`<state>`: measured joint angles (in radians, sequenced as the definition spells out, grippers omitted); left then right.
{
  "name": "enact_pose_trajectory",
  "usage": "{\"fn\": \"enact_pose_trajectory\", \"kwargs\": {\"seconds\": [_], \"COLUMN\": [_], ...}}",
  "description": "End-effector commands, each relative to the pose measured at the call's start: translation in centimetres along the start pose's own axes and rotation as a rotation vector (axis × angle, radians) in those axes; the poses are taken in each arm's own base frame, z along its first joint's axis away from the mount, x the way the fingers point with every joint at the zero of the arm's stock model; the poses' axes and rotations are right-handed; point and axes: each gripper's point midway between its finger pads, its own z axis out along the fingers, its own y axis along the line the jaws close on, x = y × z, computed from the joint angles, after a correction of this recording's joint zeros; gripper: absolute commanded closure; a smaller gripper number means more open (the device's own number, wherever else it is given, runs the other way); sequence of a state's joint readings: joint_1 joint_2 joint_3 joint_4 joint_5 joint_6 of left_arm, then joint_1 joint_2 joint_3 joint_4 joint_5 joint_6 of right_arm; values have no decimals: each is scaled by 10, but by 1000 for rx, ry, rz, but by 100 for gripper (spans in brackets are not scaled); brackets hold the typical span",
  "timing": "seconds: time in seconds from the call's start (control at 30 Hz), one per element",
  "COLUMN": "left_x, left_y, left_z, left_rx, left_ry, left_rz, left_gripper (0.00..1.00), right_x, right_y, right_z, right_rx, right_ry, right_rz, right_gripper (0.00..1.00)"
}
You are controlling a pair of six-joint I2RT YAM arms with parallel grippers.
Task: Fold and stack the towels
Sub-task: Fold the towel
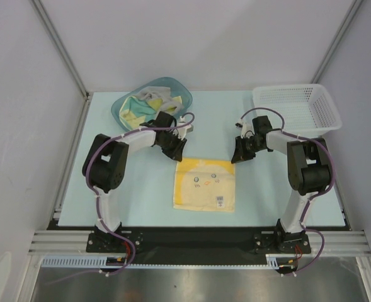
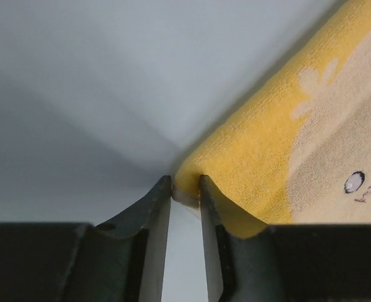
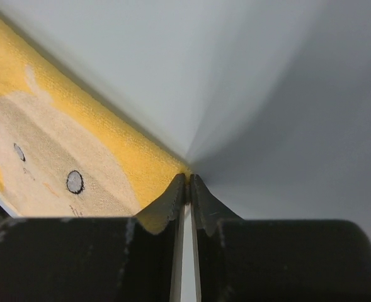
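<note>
no legible txt, towel (image 1: 201, 189) tag (image 1: 220, 201) (too small)

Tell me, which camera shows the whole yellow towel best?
The top external view. It shows the whole yellow towel spread flat. The left wrist view shows only one corner, pinched in the left pincer; the right wrist view shows only another corner, at the tips of the right pincer.

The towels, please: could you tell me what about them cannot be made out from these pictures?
- Towels in the teal tub: top view, crumpled together, partly covered by the left arm; their number is unclear.
- White tag on the yellow towel: top view, print too small to read.
- Yellow towel's near edge: both wrist views, cut off by the frame edges.
</note>
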<state>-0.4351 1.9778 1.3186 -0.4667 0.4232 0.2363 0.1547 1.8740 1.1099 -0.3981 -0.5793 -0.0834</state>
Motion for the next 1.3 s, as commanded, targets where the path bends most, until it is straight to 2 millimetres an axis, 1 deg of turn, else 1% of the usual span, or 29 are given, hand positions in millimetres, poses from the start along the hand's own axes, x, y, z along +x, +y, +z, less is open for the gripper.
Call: {"fn": "enact_pose_trajectory", "kwargs": {"seconds": [0.0,0.03,0.1,0.17,0.23,0.27,0.33,0.37,0.43,0.47,0.5,0.53,0.57,0.6,0.63,0.7,0.77,0.83,0.87,0.9,0.93,0.97,1.03,1.07,1.1,1.13,1.2,1.23,1.27], "left_x": [-11,-13,-20,-28,-34,-39,-49,-53,-60,-64,-65,-65,-66,-67,-66,-67,-65,-65,-64,-63,-64,-63,-58,-58,-54,-49,-46,-39,-41], "left_y": [3,6,10,22,27,32,35,36,37,38,38,38,37,37,36,35,32,28,25,23,21,17,13,11,10,10,2,-1,-7], "left_z": [3,2,-1,-6,-14,-17,-26,-30,-36,-39,-42,-45,-47,-51,-51,-56,-61,-65,-70,-72,-74,-79,-79,-82,-81,-80,-81,-79,-81], "left_rx": [17,8,-9,-65,-91,-114,-140,-145,-156,-169,-175,-178,-180,-188,-190,-194,-195,-192,-198,-200,-205,-201,-193,-195,-195,-203,-204,-201,-196], "left_ry": [-27,-33,-47,-61,-82,-98,-136,-151,-174,-177,-178,-174,-179,-186,-187,-198,-207,-216,-225,-231,-238,-248,-243,-245,-232,-218,-215,-205,-216], "left_rz": [23,21,19,9,6,0,1,-3,8,17,20,20,25,27,27,34,35,37,38,40,42,40,38,41,38,35,46,37,43], "left_gripper": [72,88,100,100,100,100,100,100,100,100,100,99,99,100,100,100,100,100,100,100,100,100,100,100,100,100,100,100,100], "right_x": [-11,-14,-22,-34,-42,-52,-60,-68,-73,-78,-76,-81,-82,-88,-88,-94,-90,-87,-83,-80,-78,-73,-66,-61,-56,-55,-45,-44,-44], "right_y": [-5,-5,-6,-7,-9,-7,-7,-6,-9,-10,-10,-10,-12,-9,-9,1,3,9,5,11,12,7,12,6,5,10,5,6,11], "right_z": [0,-1,0,-5,-8,-12,-15,-19,-23,-28,-30,-33,-36,-45,-47,-57,-59,-60,-60,-57,-59,-61,-62,-64,-66,-71,-76,-79,-85], "right_rx": [18,23,65,119,161,170,185,195,227,247,259,272,285,301,309,322,341,353,390,397,411,456,468,514,533,545,587,589,586], "right_ry": [-23,-34,-58,-101,-128,-166,-199,-233,-262,-282,-286,-314,-327,-362,-379,-427,-446,-452,-447,-443,-444,-440,-428,-424,-421,-436,-440,-452,-471], "right_rz": [-26,-31,-57,-101,-124,-141,-156,-173,-190,-199,-202,-215,-217,-227,-227,-246,-244,-250,-241,-247,-245,-231,-208,-199,-196,-207,-155,-117,-109], "right_gripper": [90,95,100,100,100,100,100,100,100,100,100,100,100,100,100,100,100,100,100,100,100,100,100,100,100,100,100,100,100]}}
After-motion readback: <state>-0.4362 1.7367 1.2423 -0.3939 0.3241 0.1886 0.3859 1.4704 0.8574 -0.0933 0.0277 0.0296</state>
